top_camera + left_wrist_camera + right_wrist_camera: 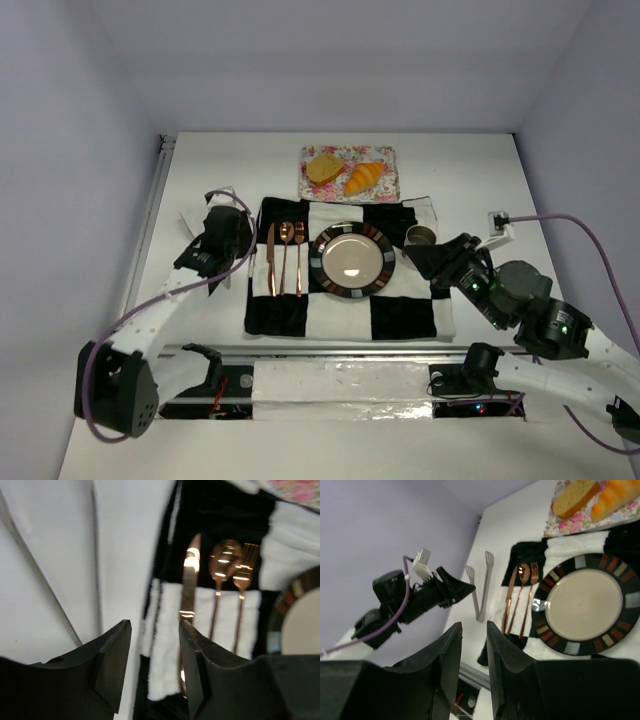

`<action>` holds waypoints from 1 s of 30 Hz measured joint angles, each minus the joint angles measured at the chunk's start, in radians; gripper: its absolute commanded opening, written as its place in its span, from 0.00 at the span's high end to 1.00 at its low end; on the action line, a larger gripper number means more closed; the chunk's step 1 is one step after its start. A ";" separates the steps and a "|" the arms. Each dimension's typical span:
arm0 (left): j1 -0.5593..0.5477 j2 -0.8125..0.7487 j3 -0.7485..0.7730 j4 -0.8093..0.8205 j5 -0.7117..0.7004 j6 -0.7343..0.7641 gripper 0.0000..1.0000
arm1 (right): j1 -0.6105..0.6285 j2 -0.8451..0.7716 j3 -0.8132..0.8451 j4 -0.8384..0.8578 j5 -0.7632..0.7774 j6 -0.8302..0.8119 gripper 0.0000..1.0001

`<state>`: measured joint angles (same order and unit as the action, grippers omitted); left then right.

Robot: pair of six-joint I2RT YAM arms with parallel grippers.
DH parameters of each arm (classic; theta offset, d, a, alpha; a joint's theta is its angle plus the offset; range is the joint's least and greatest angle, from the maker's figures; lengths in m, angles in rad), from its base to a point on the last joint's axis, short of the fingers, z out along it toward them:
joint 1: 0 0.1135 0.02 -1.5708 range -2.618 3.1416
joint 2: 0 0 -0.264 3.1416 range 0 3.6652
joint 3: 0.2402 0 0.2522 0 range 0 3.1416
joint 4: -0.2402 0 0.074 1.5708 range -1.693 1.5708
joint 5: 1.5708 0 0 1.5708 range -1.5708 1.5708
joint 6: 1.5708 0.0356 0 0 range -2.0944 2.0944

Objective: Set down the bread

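Note:
The round tan bread slice (323,168) and the orange ridged croissant (364,177) lie side by side on a floral tray (384,187) at the back of the table. The right wrist view also shows the slice (572,497) and croissant (615,495) at top right. My left gripper (244,264) is open and empty, low over the left edge of the checkered cloth (400,315); in its own view the gripper (154,630) frames the cloth edge. My right gripper (412,257) is slightly open and empty beside the plate's right rim; its own view shows the gripper (474,627) with nothing between the fingers.
A striped-rim plate (325,270) sits mid-cloth with a copper knife, spoon and fork (285,258) to its left. A small metal cup (421,236) stands by my right gripper. Metal tongs (480,587) lie on the table left of the cloth, near my left arm.

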<state>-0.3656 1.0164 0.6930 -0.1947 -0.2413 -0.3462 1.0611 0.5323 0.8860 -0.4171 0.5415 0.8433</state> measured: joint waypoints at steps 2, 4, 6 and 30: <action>0.055 0.085 0.007 0.015 0.004 0.003 0.54 | 0.000 0.010 -0.022 -0.002 -0.008 -0.002 0.66; 0.100 0.160 0.018 0.023 0.003 0.008 0.54 | 0.000 0.014 -0.040 0.003 -0.018 -0.002 0.66; 0.134 0.227 0.037 0.030 -0.008 0.017 0.53 | 0.000 0.014 -0.054 0.006 -0.026 -0.002 0.66; 0.200 0.769 0.306 0.249 -0.111 0.178 0.83 | 0.000 0.028 -0.083 0.018 -0.085 0.000 0.65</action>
<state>-0.1658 1.7859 0.9985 0.0540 -0.3527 -0.1680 1.0611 0.5606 0.8032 -0.3992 0.4561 0.8429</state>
